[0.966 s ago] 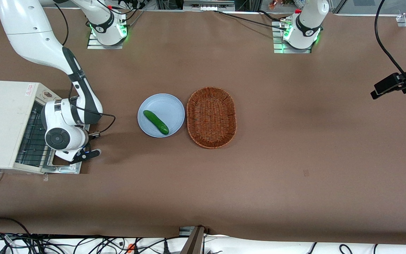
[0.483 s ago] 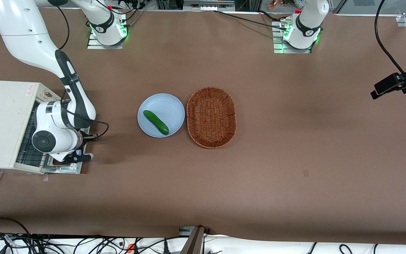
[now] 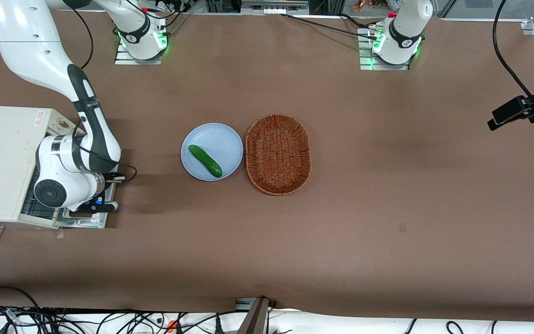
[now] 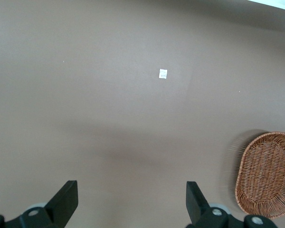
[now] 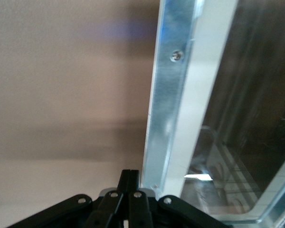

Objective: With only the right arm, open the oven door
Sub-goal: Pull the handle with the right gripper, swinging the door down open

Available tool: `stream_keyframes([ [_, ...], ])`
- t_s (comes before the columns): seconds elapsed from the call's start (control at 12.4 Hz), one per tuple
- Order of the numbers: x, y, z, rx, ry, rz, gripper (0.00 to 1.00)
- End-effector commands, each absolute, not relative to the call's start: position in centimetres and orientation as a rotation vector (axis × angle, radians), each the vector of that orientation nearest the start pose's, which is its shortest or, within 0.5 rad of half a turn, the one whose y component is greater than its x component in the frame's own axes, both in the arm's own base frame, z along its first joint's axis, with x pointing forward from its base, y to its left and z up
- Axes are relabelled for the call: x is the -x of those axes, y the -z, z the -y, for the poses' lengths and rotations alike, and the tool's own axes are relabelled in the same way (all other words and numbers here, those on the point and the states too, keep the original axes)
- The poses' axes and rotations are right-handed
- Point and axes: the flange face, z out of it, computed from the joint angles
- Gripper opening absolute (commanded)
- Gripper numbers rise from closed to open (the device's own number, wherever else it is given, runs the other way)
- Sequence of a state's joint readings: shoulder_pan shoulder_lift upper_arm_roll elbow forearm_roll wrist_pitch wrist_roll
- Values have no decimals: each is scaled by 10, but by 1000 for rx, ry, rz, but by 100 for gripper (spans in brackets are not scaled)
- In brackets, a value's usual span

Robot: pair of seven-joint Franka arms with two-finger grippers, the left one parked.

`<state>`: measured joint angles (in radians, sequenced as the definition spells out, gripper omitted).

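The cream-white toaster oven [image 3: 3, 157] stands at the working arm's end of the table. Its oven door [image 3: 86, 221] hangs down flat on the table in front of the oven, and the wire rack inside shows. The right arm [image 3: 86, 120] bends down over the open front. Its black gripper [image 3: 94, 206] sits low over the door, shut and empty. In the right wrist view the shut gripper [image 5: 129, 178] is right beside the door's silver frame [image 5: 168, 95], with the dark glass [image 5: 247, 118] next to it.
A blue plate [image 3: 227, 141] with a green cucumber [image 3: 205, 160] lies mid-table. A brown wicker basket [image 3: 277, 154] lies beside it toward the parked arm's end and also shows in the left wrist view [image 4: 268, 173]. Cables run along the table's near edge.
The right arm's wrist has moved sideways toward the oven, now covering more of the open front. The door lies flat in all frames.
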<state>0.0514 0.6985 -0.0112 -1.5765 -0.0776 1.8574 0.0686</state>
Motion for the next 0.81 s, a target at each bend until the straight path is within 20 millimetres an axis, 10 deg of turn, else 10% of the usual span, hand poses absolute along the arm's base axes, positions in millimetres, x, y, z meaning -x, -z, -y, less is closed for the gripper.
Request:
stream_keyframes([
  [0.0, -649, -201, -26, 3156, -690, -24, 0],
  [0.32, -660, -221, -20, 3154, -643, 17, 0],
  [0.56, -671, -273, -17, 3148, -545, 138, 0],
  [0.72, -670, -318, -18, 3158, -467, 149, 22],
])
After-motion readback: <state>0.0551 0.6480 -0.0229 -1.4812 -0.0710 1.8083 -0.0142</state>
